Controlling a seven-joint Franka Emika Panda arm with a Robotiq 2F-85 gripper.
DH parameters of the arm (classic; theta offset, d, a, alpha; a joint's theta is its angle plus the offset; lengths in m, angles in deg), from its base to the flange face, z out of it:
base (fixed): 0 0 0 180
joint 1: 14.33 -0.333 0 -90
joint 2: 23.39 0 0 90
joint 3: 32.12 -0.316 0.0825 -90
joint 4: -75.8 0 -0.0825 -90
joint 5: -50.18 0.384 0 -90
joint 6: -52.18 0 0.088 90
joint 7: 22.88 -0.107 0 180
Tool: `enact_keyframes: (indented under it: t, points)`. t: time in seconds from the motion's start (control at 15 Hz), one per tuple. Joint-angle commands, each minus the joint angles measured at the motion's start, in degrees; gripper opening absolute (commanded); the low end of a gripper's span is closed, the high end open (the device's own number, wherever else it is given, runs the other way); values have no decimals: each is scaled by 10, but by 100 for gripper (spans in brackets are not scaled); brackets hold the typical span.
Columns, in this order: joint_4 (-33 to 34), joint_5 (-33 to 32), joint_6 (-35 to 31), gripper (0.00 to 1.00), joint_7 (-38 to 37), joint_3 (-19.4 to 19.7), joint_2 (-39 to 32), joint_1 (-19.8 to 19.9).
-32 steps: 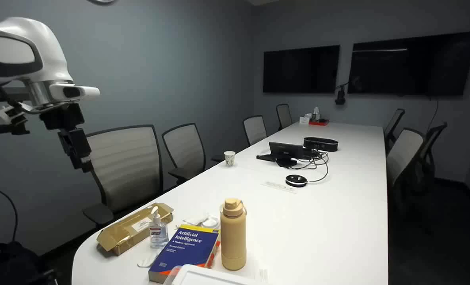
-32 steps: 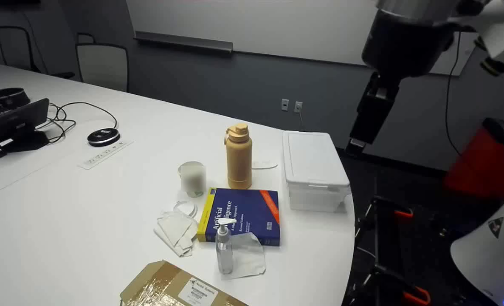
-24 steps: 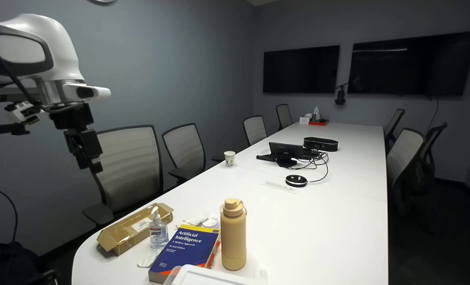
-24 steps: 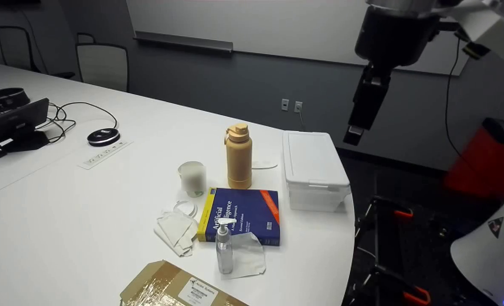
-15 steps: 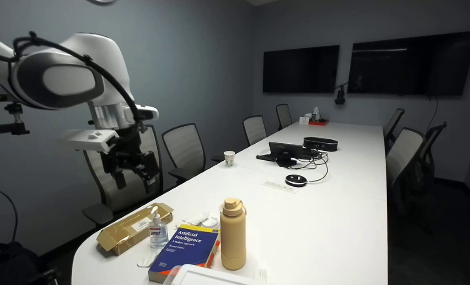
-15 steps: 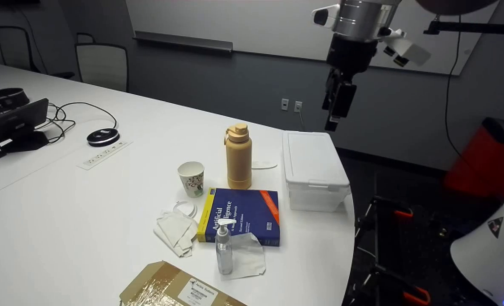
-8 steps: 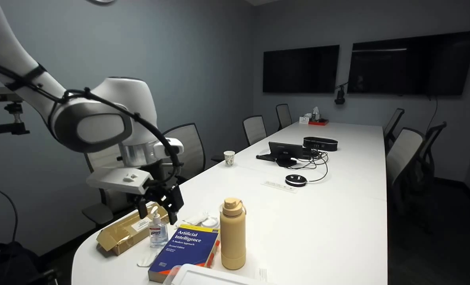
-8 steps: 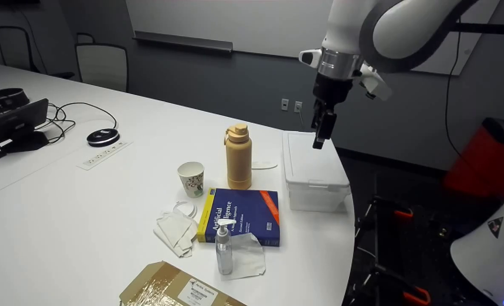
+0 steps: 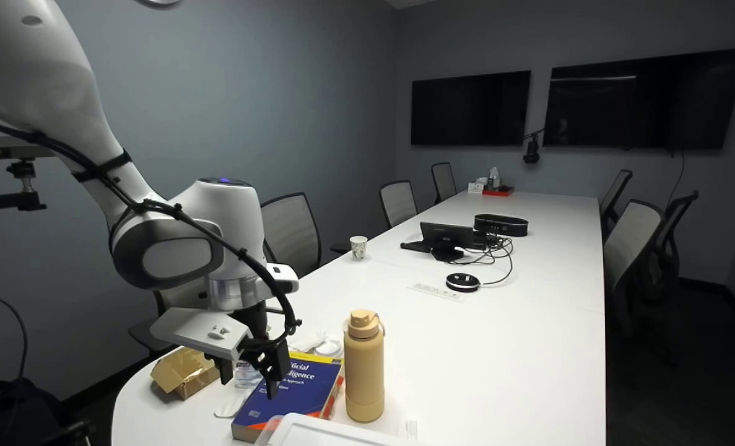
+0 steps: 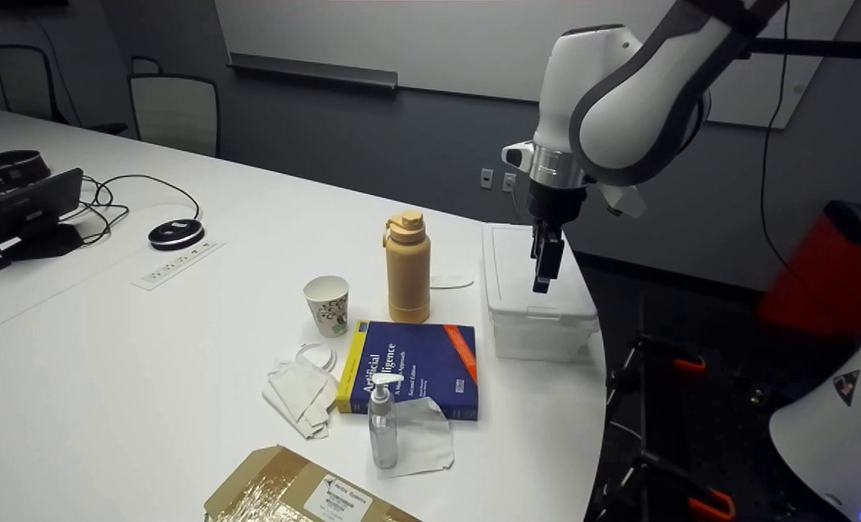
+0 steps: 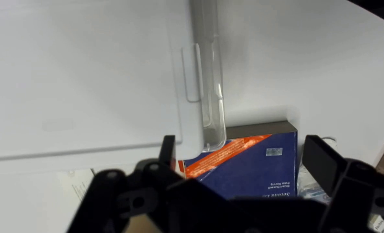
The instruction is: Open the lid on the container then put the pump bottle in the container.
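Observation:
The container is a clear box with a white lid [image 10: 521, 275], which lies shut on it. The lid also shows in the wrist view [image 11: 82, 81] and at the bottom of an exterior view [image 9: 336, 435]. The pump bottle [image 10: 384, 433], clear with a white pump, stands upright on the table. In an exterior view the pump bottle [image 9: 244, 375] is partly hidden behind my gripper. My gripper [image 11: 240, 139] is open and empty, pointing down above the book beside the container's latch end. It also shows in both exterior views [image 9: 249, 385] [image 10: 542, 283].
A tan bottle [image 10: 409, 279] stands upright between the container and a paper cup [image 10: 327, 308]. A thick blue book [image 10: 423, 362] lies between the container and the pump bottle. A cardboard box [image 10: 299, 486] and crumpled napkins [image 10: 301, 395] lie nearby.
The arm has swung in over the table and lowered. My gripper has come down from high beside the table to just above the container and book. The table objects have not moved.

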Motion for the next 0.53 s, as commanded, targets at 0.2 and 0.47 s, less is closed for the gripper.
enact_keyframes:
  t: [0.2, 0.47]
  points:
    - [0, -3, 1, 100, -3, -27, 0, 26]
    - [6, -25, -19, 100, -37, -31, -27, 37]
